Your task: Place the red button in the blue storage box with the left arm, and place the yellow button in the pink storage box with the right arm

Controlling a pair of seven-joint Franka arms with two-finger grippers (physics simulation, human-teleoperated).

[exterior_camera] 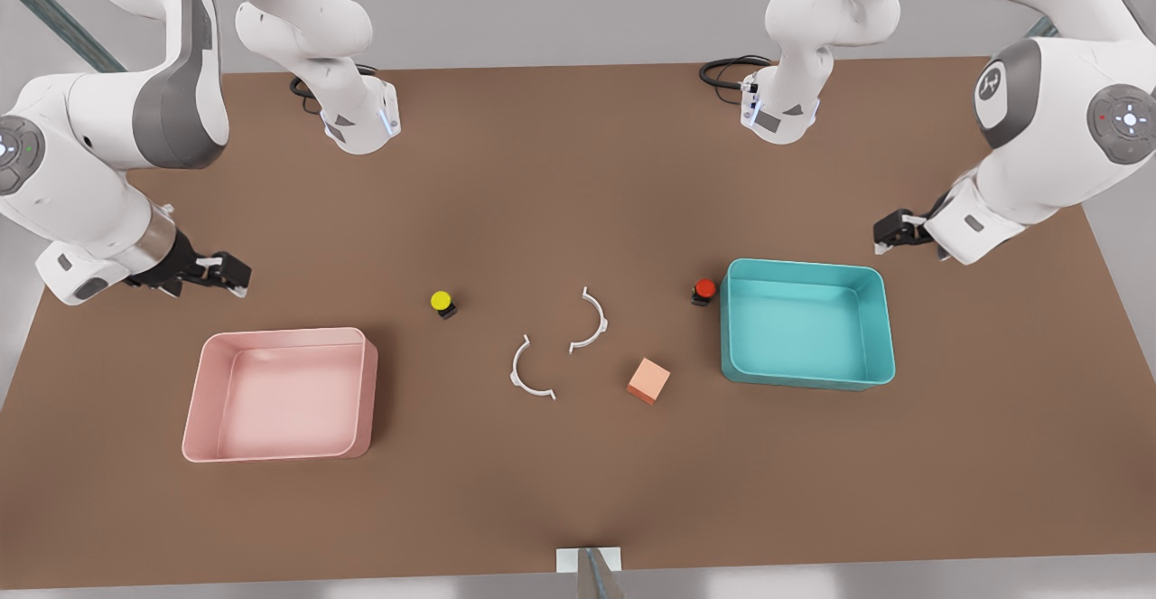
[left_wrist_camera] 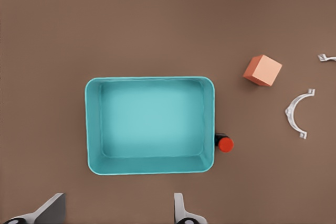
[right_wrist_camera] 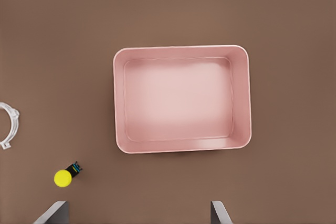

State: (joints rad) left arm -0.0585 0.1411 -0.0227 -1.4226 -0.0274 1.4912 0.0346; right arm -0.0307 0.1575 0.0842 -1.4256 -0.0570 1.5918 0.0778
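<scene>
The red button (exterior_camera: pixel 703 290) stands on the table right against the outer wall of the blue storage box (exterior_camera: pixel 806 376), also seen as red button (left_wrist_camera: pixel 225 144) beside the blue storage box (left_wrist_camera: pixel 150 167). My left gripper (exterior_camera: pixel 890 236) hovers open behind that box on the front view's right, its fingers (left_wrist_camera: pixel 181 212) spread wide. The yellow button (exterior_camera: pixel 442 303) sits apart from the pink storage box (exterior_camera: pixel 271 451). On the front view's left, my right gripper (exterior_camera: pixel 230 276) hangs open behind the pink storage box (right_wrist_camera: pixel 181 147), with the yellow button (right_wrist_camera: pixel 63 177) off to one side.
A salmon-orange cube (exterior_camera: pixel 648 379) lies near the teal box's front corner. Two thin white curved clips (exterior_camera: pixel 591 321) rest mid-table between the buttons. Bare brown tabletop (exterior_camera: pixel 578 491) stretches along the near edge.
</scene>
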